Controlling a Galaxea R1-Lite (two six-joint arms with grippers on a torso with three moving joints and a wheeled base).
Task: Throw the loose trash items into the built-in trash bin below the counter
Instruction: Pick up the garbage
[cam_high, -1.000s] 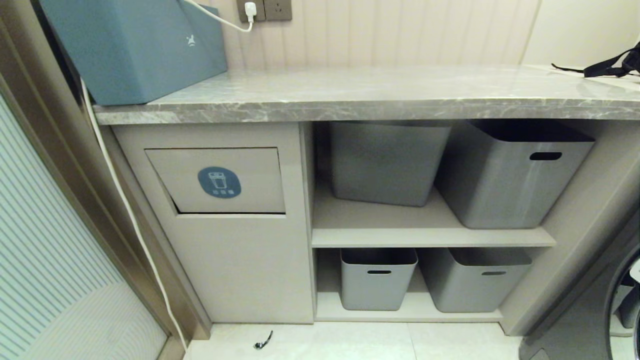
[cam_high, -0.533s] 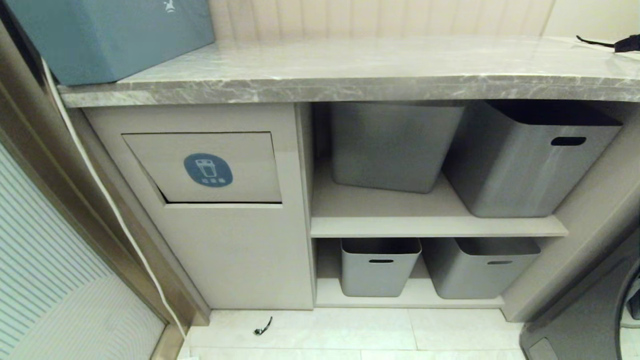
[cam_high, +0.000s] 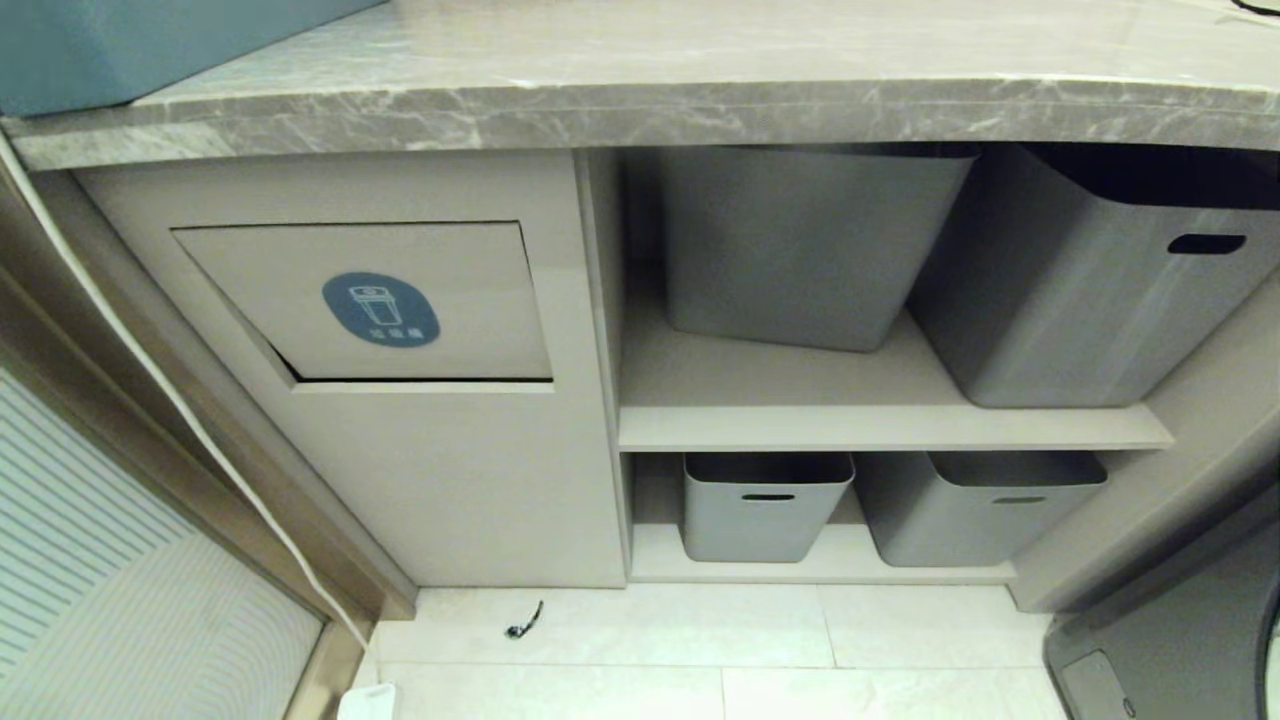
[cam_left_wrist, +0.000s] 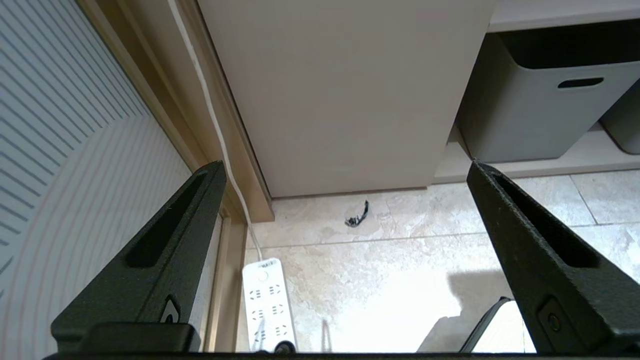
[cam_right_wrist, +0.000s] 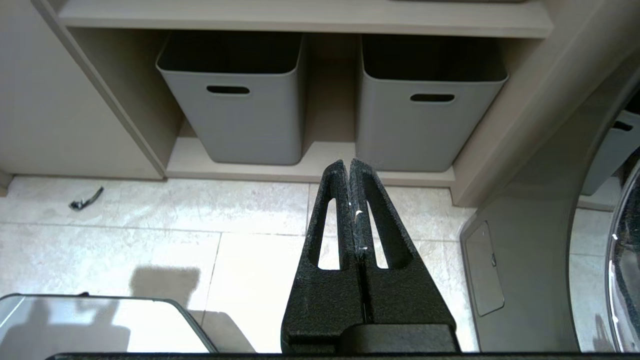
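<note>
The counter (cam_high: 640, 100) runs across the far top of the head view, a grey marble-look slab with white veining and a thick front edge. A grey-blue box (cam_high: 120, 45) sits on its left end. No turquoise cardboard pieces can be seen in any view.

Below the counter at left, the built-in trash bin (cam_high: 370, 305) is a beige cabinet panel with a rectangular tilt flap carrying a blue oval sticker with a white bin icon. A dark gap shows along the flap's lower and left edges.

To the right of the bin, open shelving holds four grey tubs: two large tubs (cam_high: 810, 245) on the upper shelf, the right one with a slot handle facing out, and two smaller tubs (cam_high: 765, 505) on the lower shelf, side by side and just apart.

A white cable (cam_high: 200, 420) runs down the left side of the cabinet to a white power strip (cam_left_wrist: 267, 302) lying on the tiled floor (cam_high: 700, 660). A small dark scrap (cam_high: 524, 622) lies on the floor near the cabinet base.

Neither arm shows in the head view. The left gripper (cam_left_wrist: 345, 185) hangs low over the floor near the cabinet's left corner, fingers spread wide and empty. The right gripper (cam_right_wrist: 348, 167) hangs low before the lower tubs, fingers pressed together with nothing between them.
</note>
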